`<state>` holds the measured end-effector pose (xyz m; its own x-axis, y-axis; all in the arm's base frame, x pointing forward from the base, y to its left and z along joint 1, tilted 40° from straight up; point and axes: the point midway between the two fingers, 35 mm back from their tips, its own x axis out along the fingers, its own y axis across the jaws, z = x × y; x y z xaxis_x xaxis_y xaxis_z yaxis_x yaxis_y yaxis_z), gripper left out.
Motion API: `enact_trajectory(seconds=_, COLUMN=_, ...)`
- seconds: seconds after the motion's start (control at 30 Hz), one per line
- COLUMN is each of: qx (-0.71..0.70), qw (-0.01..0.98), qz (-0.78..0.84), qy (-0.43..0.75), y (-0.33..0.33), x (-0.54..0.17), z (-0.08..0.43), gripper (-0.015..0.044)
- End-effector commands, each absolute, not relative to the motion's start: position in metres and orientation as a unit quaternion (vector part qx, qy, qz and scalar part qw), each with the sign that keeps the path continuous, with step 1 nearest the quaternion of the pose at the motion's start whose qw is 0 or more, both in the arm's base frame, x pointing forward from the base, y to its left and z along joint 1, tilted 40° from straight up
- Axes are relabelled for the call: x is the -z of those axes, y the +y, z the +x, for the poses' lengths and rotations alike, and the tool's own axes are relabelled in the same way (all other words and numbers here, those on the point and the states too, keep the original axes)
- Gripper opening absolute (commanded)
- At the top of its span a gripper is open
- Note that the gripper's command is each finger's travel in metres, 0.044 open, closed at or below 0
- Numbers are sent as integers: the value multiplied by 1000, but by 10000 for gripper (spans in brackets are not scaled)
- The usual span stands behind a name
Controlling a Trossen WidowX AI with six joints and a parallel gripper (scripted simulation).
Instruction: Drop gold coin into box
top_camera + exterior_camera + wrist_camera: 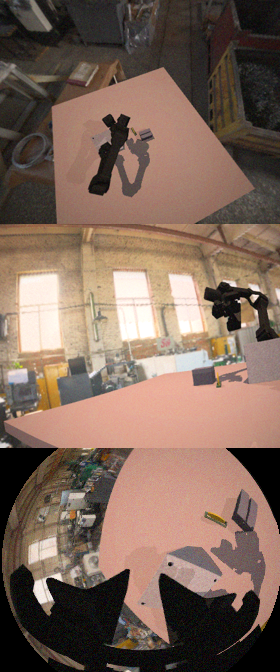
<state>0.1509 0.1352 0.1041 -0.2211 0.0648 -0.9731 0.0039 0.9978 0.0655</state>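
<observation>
The gold coin (133, 131) (218, 376) (215, 516) stands on edge in the small dark-green holder (218, 385). The closed grey box (146, 135) (203, 376) stands beside it; in the wrist view the box (242, 509) shows the dark line of its lid slot. My gripper (144, 575) is partly open, with nothing between its fingertips. It is high above the table and away from the coin, on the arm-base side. The coin's lower edge is hidden in the holder.
A large pale grey block (263, 362) (187, 579) stands near the holder, under the arm; the arm partly hides it in the top view. The arm's shadow (143, 154) falls on the pink table (185, 160) (139, 408) close to the box. The table's edges show in the top and exterior views.
</observation>
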Motion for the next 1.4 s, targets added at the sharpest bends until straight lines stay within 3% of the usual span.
enact_trajectory(seconds=0.0, qx=373, qw=630, qz=151, qy=664, y=100, x=-71, z=210, gripper=161)
enact_trajectory(seconds=0.6, qx=670, qw=604, qz=286, qy=323, y=50, x=-37, z=263, gripper=161)
enact_trajectory(seconds=1.37, qx=672, qw=604, qz=287, qy=319, y=46, x=-29, z=258, gripper=161)
